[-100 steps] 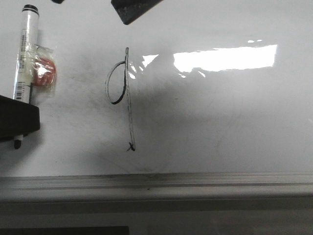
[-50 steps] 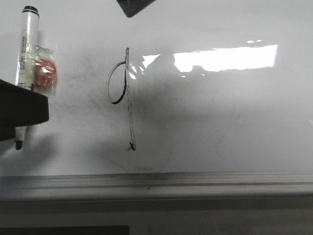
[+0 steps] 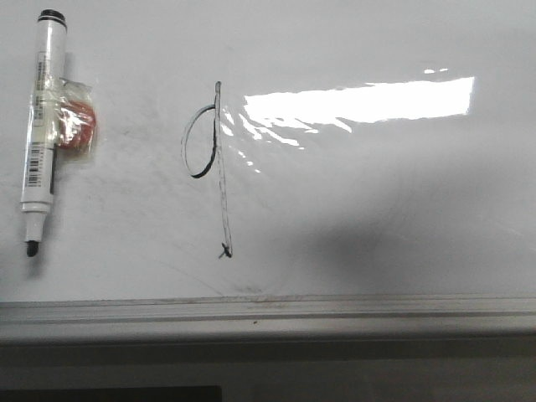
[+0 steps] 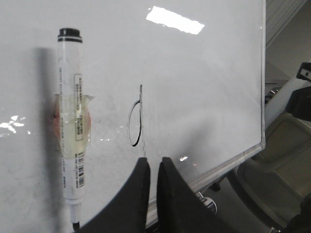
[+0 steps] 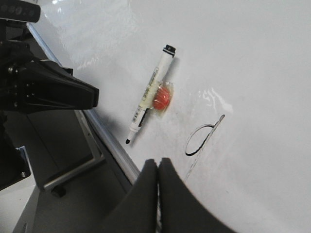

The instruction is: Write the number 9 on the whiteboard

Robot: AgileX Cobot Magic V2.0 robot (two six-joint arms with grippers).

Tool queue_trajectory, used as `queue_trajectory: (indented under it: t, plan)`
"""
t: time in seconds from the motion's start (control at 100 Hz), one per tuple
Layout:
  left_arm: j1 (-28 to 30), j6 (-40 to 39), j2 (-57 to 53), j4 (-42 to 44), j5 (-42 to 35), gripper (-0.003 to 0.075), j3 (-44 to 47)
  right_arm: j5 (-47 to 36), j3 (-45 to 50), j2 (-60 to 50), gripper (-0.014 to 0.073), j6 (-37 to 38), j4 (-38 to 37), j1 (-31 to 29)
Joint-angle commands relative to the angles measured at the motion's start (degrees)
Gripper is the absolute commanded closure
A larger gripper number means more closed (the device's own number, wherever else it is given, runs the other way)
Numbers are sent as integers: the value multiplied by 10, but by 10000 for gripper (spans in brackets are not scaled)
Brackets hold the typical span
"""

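Observation:
The number 9 point(image 3: 213, 167) is drawn in thin black line at the middle left of the whiteboard point(image 3: 377, 218), with a narrow loop and a long stem. It also shows in the left wrist view point(image 4: 136, 122) and the right wrist view point(image 5: 201, 138). My left gripper point(image 4: 152, 160) is shut and empty above the board's near edge, just below the 9's stem. My right gripper point(image 5: 158, 161) is shut and empty, also above the near edge. Neither gripper shows in the front view.
A white marker point(image 3: 40, 126) lies on the board at the far left, its bare tip toward the near edge, with a red round piece point(image 3: 77, 124) taped to it. A pale grey frame strip point(image 3: 335, 308) runs along the near edge. The left arm point(image 5: 48, 92) hangs over the board's near edge.
The dark left arm at the front view's left edge and the dark piece at its top have both withdrawn out of view. The marker and the 9 have not moved.

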Motion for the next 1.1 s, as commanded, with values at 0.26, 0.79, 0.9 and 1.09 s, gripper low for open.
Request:
queue_trajectory:
  t: [0.26,0.79,0.9,1.09]
  plan:
    - [-1,2,-99,88,6,741,37,-196,232,-249,657,-4,-59,2]
    - [-1,2,-109,87,18,741,48,-185,311,-343,657,-4,-59,2]
    - [-1,2,-109,87,17,741,52,-185,311,-343,657,-4,-59,2]
    - [27,2,-112,129,17,741,96,-185,311,-343,657,-4,-59,2]
